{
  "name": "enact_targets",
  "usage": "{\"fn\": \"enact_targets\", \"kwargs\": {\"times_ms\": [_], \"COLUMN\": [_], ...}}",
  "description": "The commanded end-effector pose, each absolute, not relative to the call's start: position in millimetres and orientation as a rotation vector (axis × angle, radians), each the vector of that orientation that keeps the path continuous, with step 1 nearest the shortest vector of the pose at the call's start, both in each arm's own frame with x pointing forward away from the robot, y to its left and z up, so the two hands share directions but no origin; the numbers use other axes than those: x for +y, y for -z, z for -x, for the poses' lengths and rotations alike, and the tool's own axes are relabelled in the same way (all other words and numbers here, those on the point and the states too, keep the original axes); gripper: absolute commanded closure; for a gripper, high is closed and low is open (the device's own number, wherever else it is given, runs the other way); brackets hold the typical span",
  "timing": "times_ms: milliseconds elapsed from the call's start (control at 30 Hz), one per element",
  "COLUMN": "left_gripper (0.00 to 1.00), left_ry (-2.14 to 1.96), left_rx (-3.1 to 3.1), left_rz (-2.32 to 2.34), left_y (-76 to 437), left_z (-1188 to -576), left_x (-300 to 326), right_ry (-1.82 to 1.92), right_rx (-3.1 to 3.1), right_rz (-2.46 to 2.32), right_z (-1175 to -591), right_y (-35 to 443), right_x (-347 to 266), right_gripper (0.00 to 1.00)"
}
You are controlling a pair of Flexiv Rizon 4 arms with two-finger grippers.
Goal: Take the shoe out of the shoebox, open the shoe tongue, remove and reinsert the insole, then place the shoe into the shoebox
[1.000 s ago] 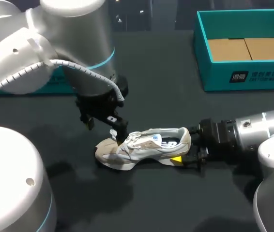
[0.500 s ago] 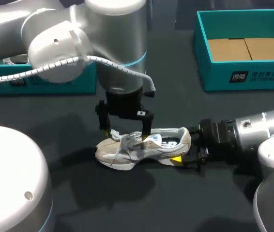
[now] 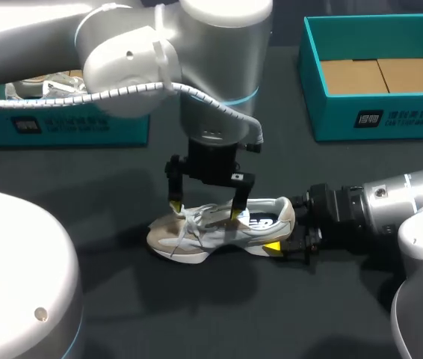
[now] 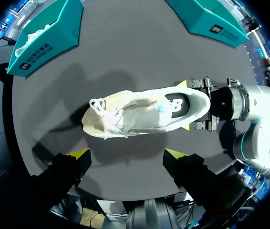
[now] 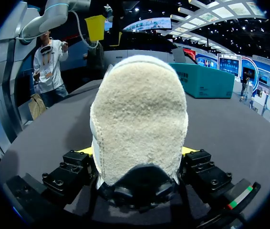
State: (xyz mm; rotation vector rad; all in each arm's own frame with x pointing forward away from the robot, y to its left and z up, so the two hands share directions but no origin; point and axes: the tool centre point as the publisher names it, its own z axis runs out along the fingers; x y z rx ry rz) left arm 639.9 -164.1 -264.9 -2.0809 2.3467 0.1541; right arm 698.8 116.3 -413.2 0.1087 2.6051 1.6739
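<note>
One shoe: the pale sneaker lies on its sole in the middle of the table, nearer the front edge than the back. Its toe points to the left edge and its heel to the right. It is out of the box, and the tongue looks not yet pulled open.
Right gripper: your right gripper is clamped on the heel, one finger on each side. The right wrist view shows the heel filling the gap between the fingers.
Left gripper: your left gripper hangs over the laces with its fingers spread wide and nothing between them. In the left wrist view the shoe sits just ahead of the two yellow tips.
What changed: over the last second the left arm has swept from the toe end along the shoe to above the lacing. The shoe and the right gripper have not shifted.
What it means: the heel is braced, so you are probably set up for the tongue step. The open fingers should come down at the tongue, not on the loose lace loops.
Shoeboxes: a teal shoebox with a bare cardboard floor waits at the far right corner. A second teal box stands at the far left.
</note>
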Motion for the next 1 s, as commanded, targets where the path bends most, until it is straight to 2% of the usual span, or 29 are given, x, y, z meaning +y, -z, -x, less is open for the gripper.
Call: {"fn": "enact_targets", "kwargs": {"times_ms": [33, 500, 1000], "left_gripper": [0.0, 0.0, 0.0], "left_ry": [-0.239, -0.359, -0.446], "left_rx": [2.287, 2.147, 2.071], "left_rz": [2.101, 2.101, 2.115], "left_y": [275, 298, 324], "left_z": [-645, -665, -664], "left_x": [-185, -227, -221], "right_ry": [-1.667, -1.667, -1.667], "right_rx": [2.609, 2.609, 2.609], "right_rz": [-0.11, -0.11, -0.11], "right_z": [-698, -698, -698], "right_y": [412, 412, 412], "right_x": [116, 116, 116], "right_gripper": [1.0, 1.0, 1.0]}}
